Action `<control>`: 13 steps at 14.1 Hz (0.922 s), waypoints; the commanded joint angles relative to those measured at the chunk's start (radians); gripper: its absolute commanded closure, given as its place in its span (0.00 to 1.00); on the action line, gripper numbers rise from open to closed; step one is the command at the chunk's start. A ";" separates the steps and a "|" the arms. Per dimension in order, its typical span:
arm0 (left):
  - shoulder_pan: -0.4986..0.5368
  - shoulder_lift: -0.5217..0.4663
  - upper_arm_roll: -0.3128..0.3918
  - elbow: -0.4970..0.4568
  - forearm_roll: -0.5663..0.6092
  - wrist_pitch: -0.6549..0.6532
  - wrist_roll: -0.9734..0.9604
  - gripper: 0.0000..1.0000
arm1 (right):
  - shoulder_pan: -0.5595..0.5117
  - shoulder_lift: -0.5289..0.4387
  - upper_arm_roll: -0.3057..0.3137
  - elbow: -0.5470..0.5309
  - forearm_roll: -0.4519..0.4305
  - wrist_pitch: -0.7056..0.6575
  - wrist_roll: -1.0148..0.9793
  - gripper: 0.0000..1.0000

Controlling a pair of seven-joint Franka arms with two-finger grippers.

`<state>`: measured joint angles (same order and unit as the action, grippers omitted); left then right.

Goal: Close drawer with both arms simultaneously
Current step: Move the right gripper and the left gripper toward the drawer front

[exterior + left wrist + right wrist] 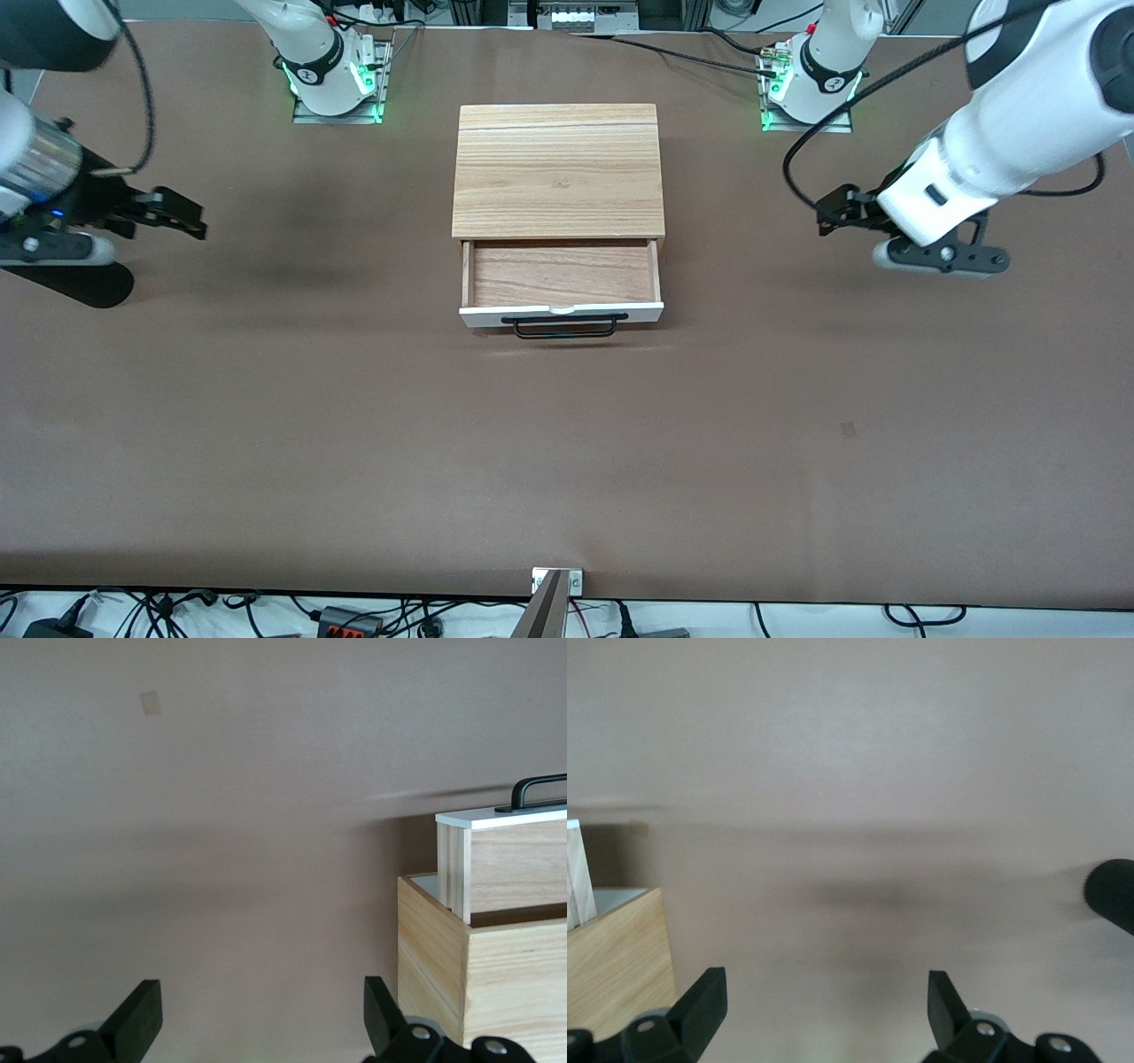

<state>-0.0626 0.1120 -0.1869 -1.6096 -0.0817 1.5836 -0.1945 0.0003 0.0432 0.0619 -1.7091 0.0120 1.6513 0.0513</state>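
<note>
The light-oak cabinet point(558, 168) stands mid-table between the two arms. Its drawer point(561, 275) is pulled out toward the front camera and shows its bare wood bottom, white front panel point(561, 312) and black bar handle point(564, 326). My left gripper point(828, 213) hangs open and empty above the table toward the left arm's end, beside the cabinet and apart from it. My right gripper point(190, 220) hangs open and empty toward the right arm's end. The left wrist view shows the open gripper point(260, 1010), the cabinet point(469, 974) and the drawer point(505, 859). The right wrist view shows the open gripper point(824, 1001) and a cabinet corner point(620, 966).
The green-lit arm bases point(337, 84) point(806, 89) stand along the table's edge farthest from the front camera. A small metal mount point(556, 585) sits at the nearest edge. A black rounded object point(1112, 895) shows at the edge of the right wrist view.
</note>
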 commanded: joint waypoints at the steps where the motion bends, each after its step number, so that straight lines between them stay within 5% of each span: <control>1: -0.045 0.061 -0.003 0.063 -0.010 0.004 -0.049 0.00 | 0.044 0.093 0.000 0.022 0.035 0.008 0.022 0.00; 5: -0.095 0.164 -0.005 0.096 -0.006 0.064 -0.083 0.00 | 0.107 0.245 0.000 0.056 0.210 0.180 0.024 0.00; 13: -0.192 0.359 -0.005 0.175 -0.003 0.249 -0.171 0.00 | 0.293 0.441 0.000 0.056 0.260 0.679 0.188 0.00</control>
<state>-0.2367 0.4278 -0.1947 -1.4836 -0.0818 1.8095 -0.3518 0.2617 0.4539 0.0661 -1.6799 0.2548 2.2828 0.1886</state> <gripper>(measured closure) 0.000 0.000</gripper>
